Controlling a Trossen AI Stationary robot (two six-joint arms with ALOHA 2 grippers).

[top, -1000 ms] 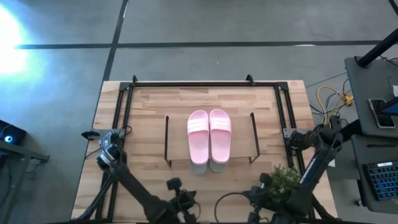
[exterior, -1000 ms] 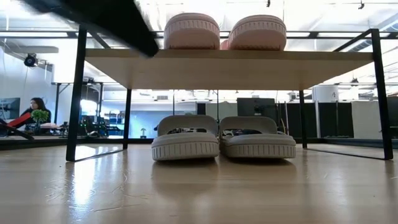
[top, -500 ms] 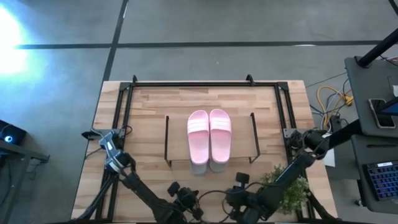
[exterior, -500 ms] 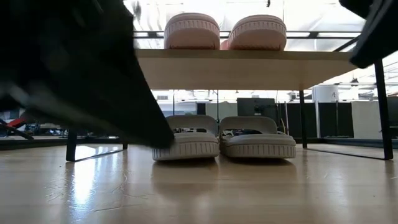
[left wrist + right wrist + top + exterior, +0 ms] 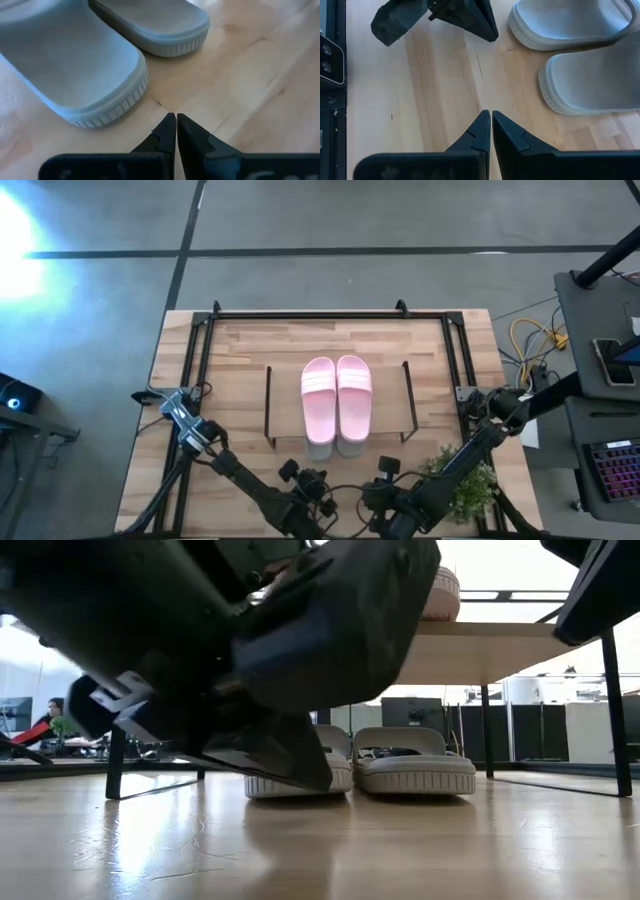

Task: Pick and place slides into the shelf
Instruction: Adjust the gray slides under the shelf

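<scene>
Two pale pink slides (image 5: 337, 400) lie side by side on the shelf's plank top (image 5: 385, 405). Below it, two grey-green slides (image 5: 415, 765) rest on their soles on the table, side by side. My left gripper (image 5: 176, 127) is shut, low over the table just short of the near ends of the grey-green slides (image 5: 95, 75), touching nothing. My right gripper (image 5: 487, 127) is shut too, beside them, over bare wood. The right wrist view shows my left gripper (image 5: 485, 27) close to one slide's end (image 5: 520, 22), apart from it. In the low view the left gripper (image 5: 250, 650) hides much of the shelf (image 5: 500, 650).
A small green bushy plant (image 5: 460, 475) stands at the near right of the table, next to my right arm. A larger black tube frame (image 5: 330, 315) runs round the table's far and side edges. Bare wood lies left and right of the shelf. A person (image 5: 55, 715) sits far off in the room.
My left gripper has come down near the table's near edge and moved right, toward the grey-green slides, now filling much of the low view. My right arm swung toward the table's left, in front of the shelf, then stayed. The slides have kept still.
</scene>
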